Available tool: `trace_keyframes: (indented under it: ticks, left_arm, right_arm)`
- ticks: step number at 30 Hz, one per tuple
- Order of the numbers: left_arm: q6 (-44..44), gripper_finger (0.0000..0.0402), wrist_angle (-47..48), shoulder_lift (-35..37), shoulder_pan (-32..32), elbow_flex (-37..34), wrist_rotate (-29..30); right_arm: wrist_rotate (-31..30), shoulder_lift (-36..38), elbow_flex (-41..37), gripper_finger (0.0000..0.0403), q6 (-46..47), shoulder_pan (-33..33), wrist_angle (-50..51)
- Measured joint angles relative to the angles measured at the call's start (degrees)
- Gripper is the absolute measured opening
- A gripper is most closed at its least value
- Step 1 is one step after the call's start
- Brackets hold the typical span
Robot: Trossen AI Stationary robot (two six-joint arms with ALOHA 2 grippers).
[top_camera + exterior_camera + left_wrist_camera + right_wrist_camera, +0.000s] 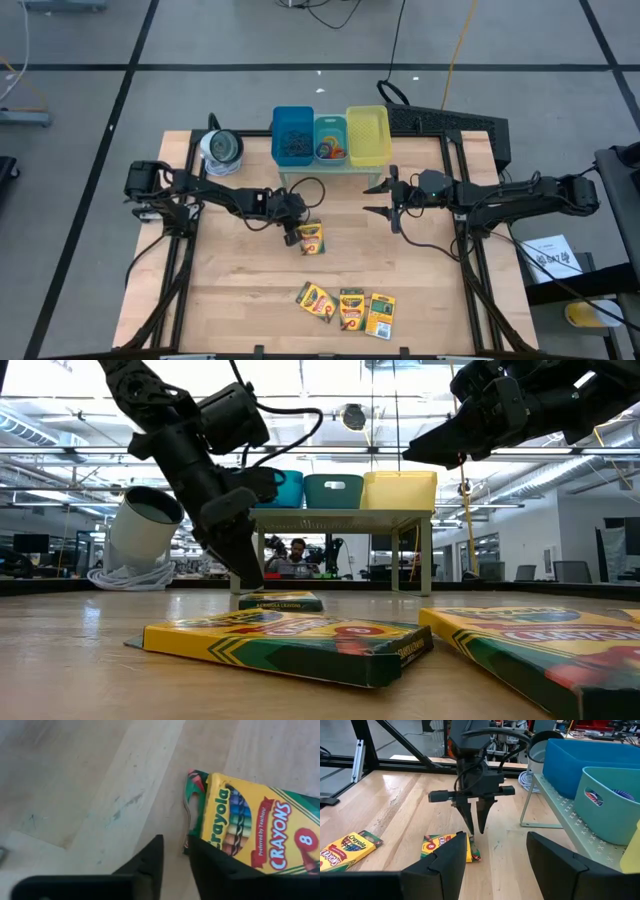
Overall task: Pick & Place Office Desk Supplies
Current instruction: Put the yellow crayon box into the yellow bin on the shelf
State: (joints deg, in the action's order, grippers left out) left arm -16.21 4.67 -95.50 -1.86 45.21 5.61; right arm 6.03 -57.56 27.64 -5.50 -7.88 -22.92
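the left claw points down at the middle of the table, its two fingers a narrow slit apart at the torn end flap of a crayon box. in the left wrist view one fingertip stands right against that box's edge; whether it actually grips cannot be told, and the box lies flat on the wood. the right claw hangs in the air well off the table, right of the box and in front of the bins, fingers spread wide and holding nothing.

three more crayon boxes lie close together near the front edge. a blue bin, teal bin and yellow bin stand on a small rack at the back, a white roll to their left. bare wood stretches between the single box and the front three, and on either side.
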Motion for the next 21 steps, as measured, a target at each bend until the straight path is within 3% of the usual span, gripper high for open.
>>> trace_keyframes:
  ticks: [9,14,21]
  left_arm:
    - [2.8,0.0173,0.4,0.1,0.0,0.0,-0.1]
    - [2.6,0.0171,0.0,-1.7,0.0,0.0,0.3]
    - [4.3,0.0138,-2.4,-4.4,0.1,0.2,-0.1]
  right_arm:
    - [0.0,0.0,0.0,0.0196,-0.1,0.0,0.0]
    - [0.0,0.0,0.0,0.0196,-0.1,0.0,0.0]
    - [0.0,0.0,0.0,0.0196,-0.1,0.0,0.0]
